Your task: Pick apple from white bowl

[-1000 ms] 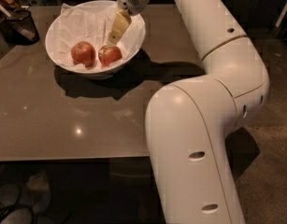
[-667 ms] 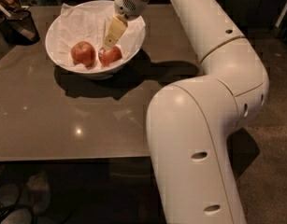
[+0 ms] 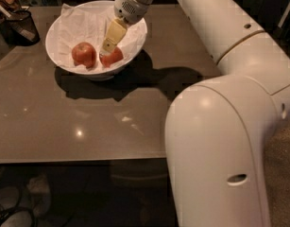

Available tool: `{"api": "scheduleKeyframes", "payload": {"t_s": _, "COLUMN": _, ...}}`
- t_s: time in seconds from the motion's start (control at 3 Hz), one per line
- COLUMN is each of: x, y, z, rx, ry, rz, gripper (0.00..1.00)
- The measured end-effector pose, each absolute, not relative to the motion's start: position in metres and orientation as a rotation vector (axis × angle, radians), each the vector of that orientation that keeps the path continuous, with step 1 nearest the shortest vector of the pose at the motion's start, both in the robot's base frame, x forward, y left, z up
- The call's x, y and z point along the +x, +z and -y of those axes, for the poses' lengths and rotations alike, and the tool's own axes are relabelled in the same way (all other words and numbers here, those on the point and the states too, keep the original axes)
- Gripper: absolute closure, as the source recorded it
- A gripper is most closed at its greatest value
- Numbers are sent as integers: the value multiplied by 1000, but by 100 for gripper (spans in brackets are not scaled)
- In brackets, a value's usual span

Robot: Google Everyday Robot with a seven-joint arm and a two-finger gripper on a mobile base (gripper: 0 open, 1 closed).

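On the smooth grey-brown table [image 3: 88, 122], glinting with spots of light in a dim room, sits the wide, glossy white bowl [image 3: 95, 72] lined with crumpled paper [image 3: 81, 27]. Down inside it is my gripper [image 3: 106, 50], its pale yellow tip at the squat red-orange apple [image 3: 115, 57]; whether my grip is open or closed I cannot tell. A rounder red apple [image 3: 84, 54] lies just left. A black mesh cup [image 3: 19, 27] stands at the far left.
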State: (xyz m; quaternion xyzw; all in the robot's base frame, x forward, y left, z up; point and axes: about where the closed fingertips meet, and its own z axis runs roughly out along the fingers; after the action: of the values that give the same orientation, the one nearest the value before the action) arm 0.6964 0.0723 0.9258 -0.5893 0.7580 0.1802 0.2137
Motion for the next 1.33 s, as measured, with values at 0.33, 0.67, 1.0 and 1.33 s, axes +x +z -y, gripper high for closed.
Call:
{"api": "scheduleKeyframes", "payload": {"t_s": 0.33, "x": 684, "y": 921, "z": -72, "rx": -1626, "ry": 501, "rz": -2141, "gripper": 23}}
{"api": "scheduleKeyframes", "payload": {"t_s": 0.67, "x": 678, "y": 913, "z": -72, "rx": -1642, "ry": 506, "rz": -2160, "gripper": 23}}
{"api": "scheduleKeyframes", "payload": {"t_s": 1.0, "x": 678, "y": 907, "z": -72, "rx": -1666, "ry": 500, "rz": -2169, "gripper": 23}}
{"api": "scheduleKeyframes", "payload": {"t_s": 1.33, "x": 682, "y": 903, "z": -69, "rx": -1685, "ry": 487, "rz": -2174, "gripper": 23}}
